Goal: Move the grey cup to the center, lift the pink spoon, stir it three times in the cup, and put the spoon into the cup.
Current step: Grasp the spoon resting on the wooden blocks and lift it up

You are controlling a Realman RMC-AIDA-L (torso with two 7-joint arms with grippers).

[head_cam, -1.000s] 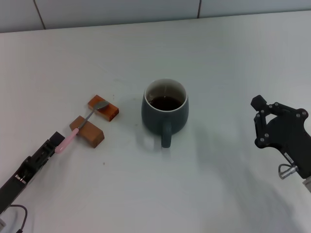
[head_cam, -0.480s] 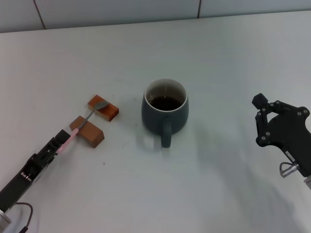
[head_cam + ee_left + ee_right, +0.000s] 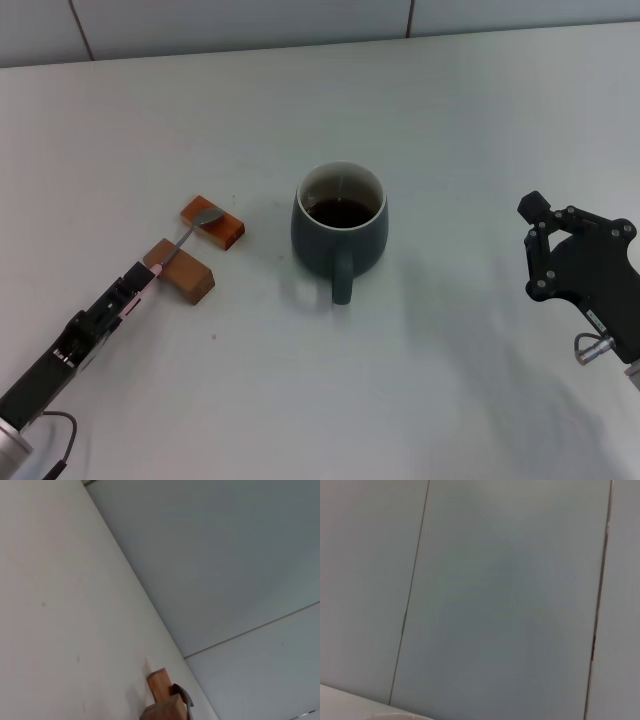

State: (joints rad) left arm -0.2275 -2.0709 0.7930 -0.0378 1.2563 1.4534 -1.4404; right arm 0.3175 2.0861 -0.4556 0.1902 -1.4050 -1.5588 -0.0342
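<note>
At near left, the left gripper (image 3: pixel 135 287) reaches diagonally over the table (image 3: pixel 450 120), fingers closed around the pink spoon (image 3: pixel 172 252) handle's end. Spoon lies across two wooden blocks (image 3: pixel 198 251), silver bowl on the far one. Grey cup (image 3: pixel 339 232) sits centre, handle toward near side, dark liquid inside. Right gripper (image 3: pixel 532 212) hangs at right, well apart; fingers shut.

Head overhead — wrists low, wallward

**Colours on the white worktop**

The grey cup (image 3: pixel 339 225) is dark blue-grey, pale inside, with brown drink. The pink spoon (image 3: pixel 178 250) has a silver end. Two blocks (image 3: pixel 213 221) are orange-brown. The worktop (image 3: pixel 450 120) is plain white.
</note>
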